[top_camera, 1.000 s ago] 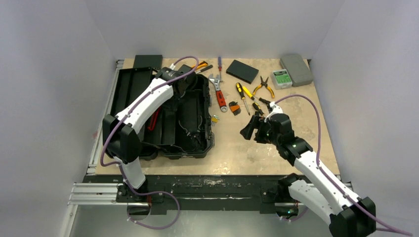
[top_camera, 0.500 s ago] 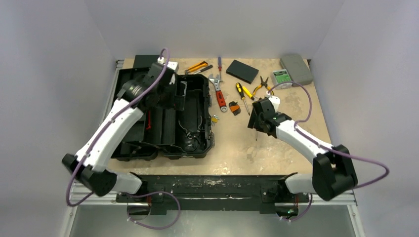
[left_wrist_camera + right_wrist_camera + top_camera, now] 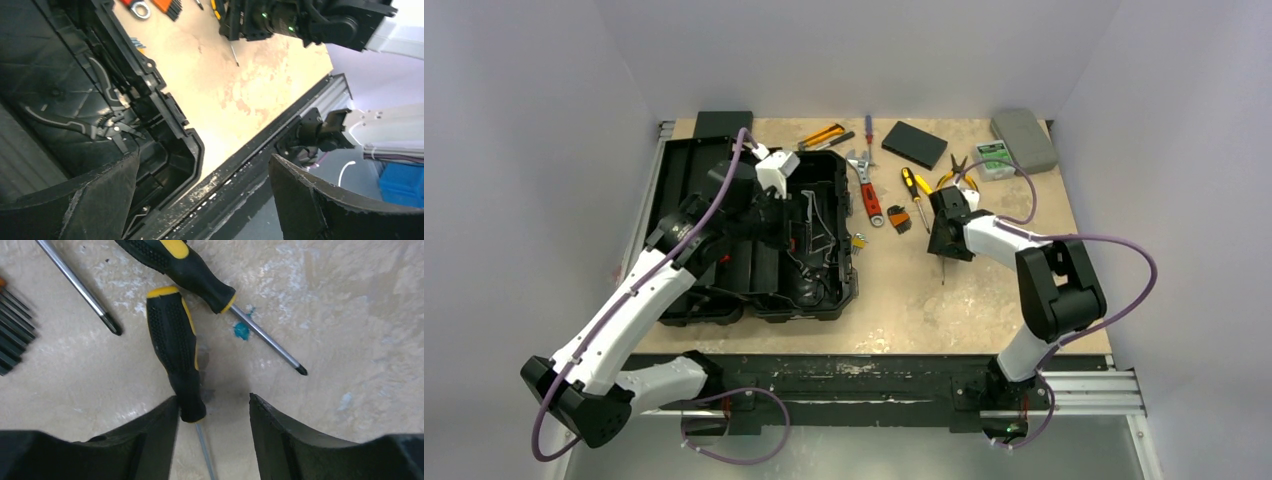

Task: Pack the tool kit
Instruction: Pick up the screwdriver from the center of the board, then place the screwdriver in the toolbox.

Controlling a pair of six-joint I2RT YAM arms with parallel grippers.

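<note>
The right gripper (image 3: 212, 432) had come down onto the table (image 3: 984, 300) within the last second. A moment earlier it hung higher and nearer the robot's base. Its fingers stood spread, and the neck of a black-and-yellow screwdriver (image 3: 175, 355) lay in the gap between them. The handle was close against the left finger, but nothing was pinched yet. The bare shaft ran on past the fingers, back toward the arm. A second screwdriver (image 3: 197, 272) lay just beside the first, its handle crossing close above it. I thought a careless squeeze might nudge that one too.

Farther out, the left gripper (image 3: 202, 170) had swung across as well. It had been at the far back corner of the toolbox (image 3: 846, 298) and now hovered over the open tub. Its fingers were spread with nothing between them. Below it a dark pliers-like tool (image 3: 102, 120) lay inside the box.

The toolbox sat open on the left half of the table, its lid thrown back to the left. Several tools were not yet packed, among them a red wrench (image 3: 870, 203) between the box and the right gripper.

As I read it, the left arm had finished a drop-off and the right was lined up for the next pick. What remained was to close on the handle, lift it, and carry it left to the box.
</note>
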